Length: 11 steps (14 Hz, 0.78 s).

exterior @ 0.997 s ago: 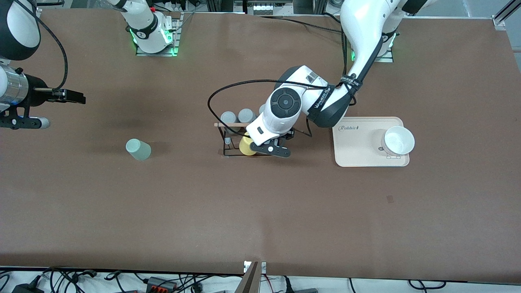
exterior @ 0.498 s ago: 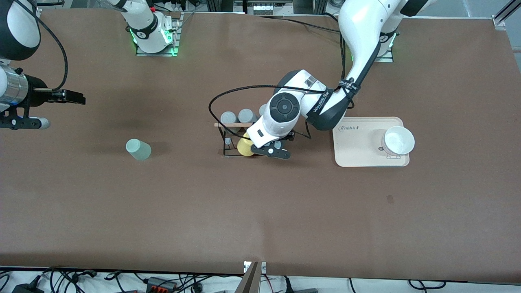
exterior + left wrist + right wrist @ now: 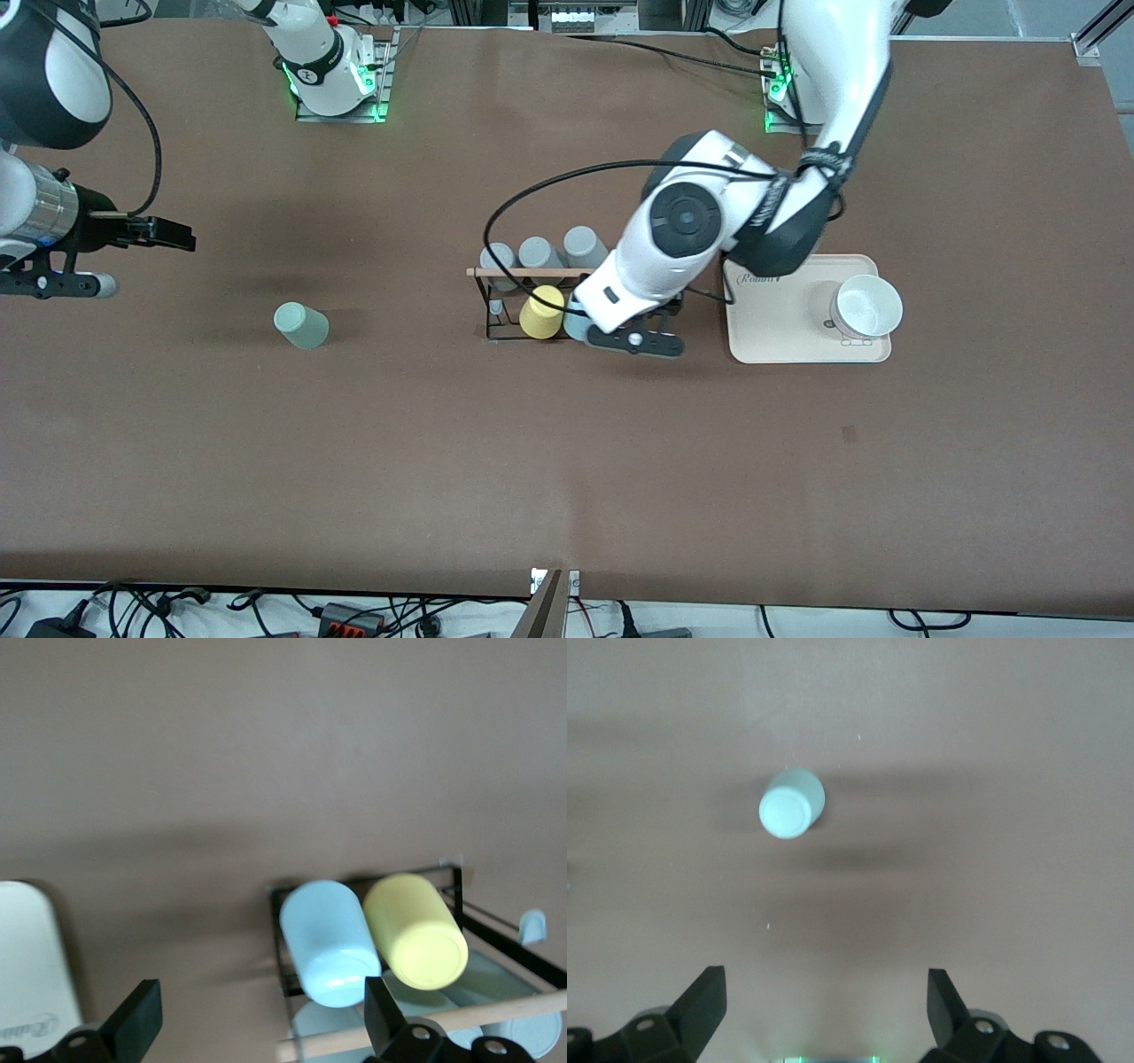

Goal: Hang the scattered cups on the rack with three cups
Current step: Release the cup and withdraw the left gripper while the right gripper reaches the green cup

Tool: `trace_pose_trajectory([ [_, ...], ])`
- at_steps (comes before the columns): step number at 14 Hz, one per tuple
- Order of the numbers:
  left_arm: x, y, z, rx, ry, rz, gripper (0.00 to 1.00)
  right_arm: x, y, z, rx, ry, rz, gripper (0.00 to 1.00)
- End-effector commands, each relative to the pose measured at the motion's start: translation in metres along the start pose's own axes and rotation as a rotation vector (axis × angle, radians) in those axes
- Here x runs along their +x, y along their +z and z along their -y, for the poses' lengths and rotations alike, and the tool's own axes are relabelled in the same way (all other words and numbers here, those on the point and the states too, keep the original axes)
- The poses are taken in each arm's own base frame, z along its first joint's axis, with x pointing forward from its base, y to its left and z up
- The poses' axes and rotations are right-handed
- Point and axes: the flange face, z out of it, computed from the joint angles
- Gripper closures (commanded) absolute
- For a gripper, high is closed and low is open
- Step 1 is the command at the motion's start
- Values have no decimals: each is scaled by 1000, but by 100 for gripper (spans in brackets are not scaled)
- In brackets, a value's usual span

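A: While the light blue cup [image 3: 328, 943] hangs on the rack [image 3: 518, 306] beside the yellow cup [image 3: 541, 313], where is the other one?

B: The sage green cup [image 3: 301, 325] stands bottom-up on the surface [image 3: 567, 443], toward my right arm's end. It looks light, rigid and smooth, so I judge a grip across its tapered wall best.

A: End effectors?

B: My left end effector [image 3: 257, 1028] is spread wide, empty, by the rack. My right end effector [image 3: 824, 1010] moves wide open over bare surface.

A: View differences?

B: Only the left wrist view shows the blue cup whole; the front view hides most of it under my arm.
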Motion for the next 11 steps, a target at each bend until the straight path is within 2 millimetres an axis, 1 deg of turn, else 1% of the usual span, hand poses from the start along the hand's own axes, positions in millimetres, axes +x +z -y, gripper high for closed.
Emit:
trace_pose_trajectory([
  [1, 20, -46, 66, 12, -93, -45, 0, -11, 34, 9, 13, -27, -85, 0],
  [2, 28, -57, 96, 30, -129, -49, 0, -9, 47, 17, 12, -39, -110, 0],
  [3, 34, -62, 121, 58, -153, -44, 0, -6, 63, 26, 9, -55, -129, 0],
  [4, 39, -72, 148, 85, -182, -61, 0, -3, 74, 38, 7, -76, -163, 0],
  [5, 43, -78, 166, 99, -198, -68, 0, 0, 87, 41, 6, -81, -174, 0],
  [6, 46, -83, 185, 107, -200, -63, 0, 4, 94, 42, 5, -83, -181, 0],
  [7, 50, -87, 209, 108, -193, -60, 0, 7, 99, 49, 3, -94, -194, 0],
  [8, 52, -101, 232, 106, -175, -73, 0, 9, 107, 59, 2, -110, -196, 0],
  [9, 52, -112, 251, 103, -153, -83, 0, 10, 113, 60, 2, -112, -209, 0],
  [11, 46, -139, 283, 109, -111, -97, 0, 17, 129, 67, -2, -124, -219, 0],
])
